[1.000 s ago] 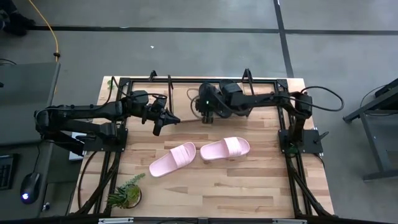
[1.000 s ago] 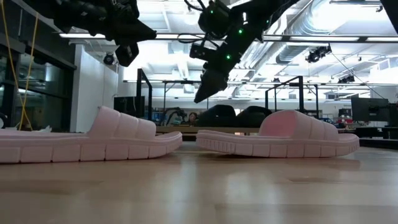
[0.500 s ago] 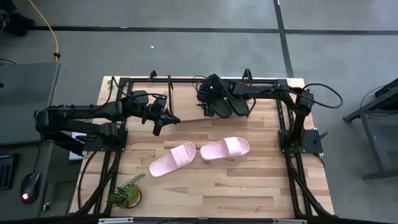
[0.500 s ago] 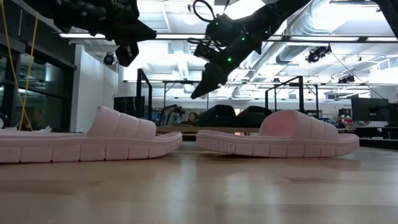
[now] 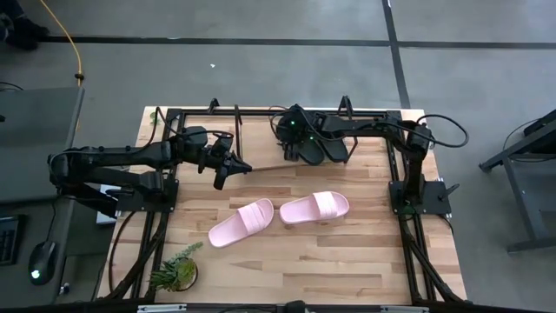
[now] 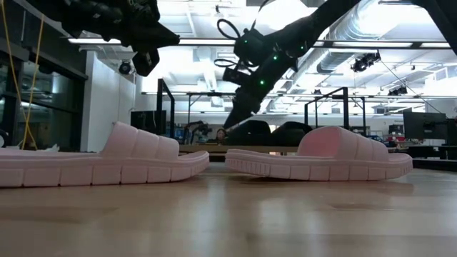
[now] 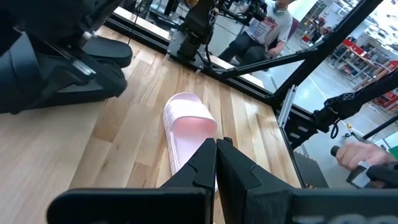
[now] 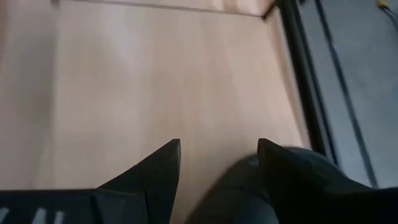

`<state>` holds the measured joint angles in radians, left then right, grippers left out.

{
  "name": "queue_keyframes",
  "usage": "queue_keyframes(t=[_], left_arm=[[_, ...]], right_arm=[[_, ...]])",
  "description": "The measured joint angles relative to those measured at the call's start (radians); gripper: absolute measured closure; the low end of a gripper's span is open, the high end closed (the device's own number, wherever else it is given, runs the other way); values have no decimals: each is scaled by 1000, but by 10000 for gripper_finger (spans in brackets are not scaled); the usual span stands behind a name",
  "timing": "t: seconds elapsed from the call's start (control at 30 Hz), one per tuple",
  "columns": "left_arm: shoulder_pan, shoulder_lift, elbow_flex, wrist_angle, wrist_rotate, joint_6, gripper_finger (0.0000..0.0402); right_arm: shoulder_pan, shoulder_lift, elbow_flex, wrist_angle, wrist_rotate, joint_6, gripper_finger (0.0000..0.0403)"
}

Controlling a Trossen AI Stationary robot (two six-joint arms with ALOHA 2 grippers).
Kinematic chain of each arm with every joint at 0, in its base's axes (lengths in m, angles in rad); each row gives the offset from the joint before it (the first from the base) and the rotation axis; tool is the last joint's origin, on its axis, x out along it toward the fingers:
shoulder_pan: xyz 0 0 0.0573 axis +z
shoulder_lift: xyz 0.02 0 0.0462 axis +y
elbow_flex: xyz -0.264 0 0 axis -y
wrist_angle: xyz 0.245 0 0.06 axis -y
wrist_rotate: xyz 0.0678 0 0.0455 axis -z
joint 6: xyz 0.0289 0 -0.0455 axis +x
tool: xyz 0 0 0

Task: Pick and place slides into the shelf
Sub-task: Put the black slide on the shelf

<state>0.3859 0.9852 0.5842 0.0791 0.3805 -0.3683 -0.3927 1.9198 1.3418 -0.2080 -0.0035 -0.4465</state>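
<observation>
Two pale pink slides (image 5: 242, 222) (image 5: 314, 207) lie sole-down in the middle of the table. Two black slides (image 5: 328, 149) (image 6: 270, 132) rest on the shelf (image 5: 257, 137) along the far edge. My right gripper (image 5: 286, 155) (image 8: 217, 155) stands open and slants down at the left black slide (image 8: 245, 193), which shows dark between and below its fingers; whether they touch it I cannot tell. My left gripper (image 5: 228, 170) (image 7: 216, 163) hangs shut and holding nothing above the table, left of the shelf's middle.
A black frame (image 5: 405, 187) rings the table, with posts at both sides. A small green plant (image 5: 178, 269) sits at the near left corner. Bare wood lies in front of the pink slides. In the left wrist view, a person (image 7: 273, 25) and a hand (image 7: 360, 155) show beyond the table.
My right gripper has swung toward the far edge and sunk a little, coming down over the black slides on the shelf, its fingers still open. The slides have not moved.
</observation>
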Motion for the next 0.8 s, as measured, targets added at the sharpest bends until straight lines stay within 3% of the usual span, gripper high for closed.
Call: queue_keyframes(t=[0.3, 0.8], left_arm=[[0, 0, 0, 0, 0, 0, 401], [0, 0, 0, 0, 0, 0, 401]], right_arm=[[9, 0, 2, -104, 234, 48, 199], [8, -1, 2, -152, 378, 175, 199]])
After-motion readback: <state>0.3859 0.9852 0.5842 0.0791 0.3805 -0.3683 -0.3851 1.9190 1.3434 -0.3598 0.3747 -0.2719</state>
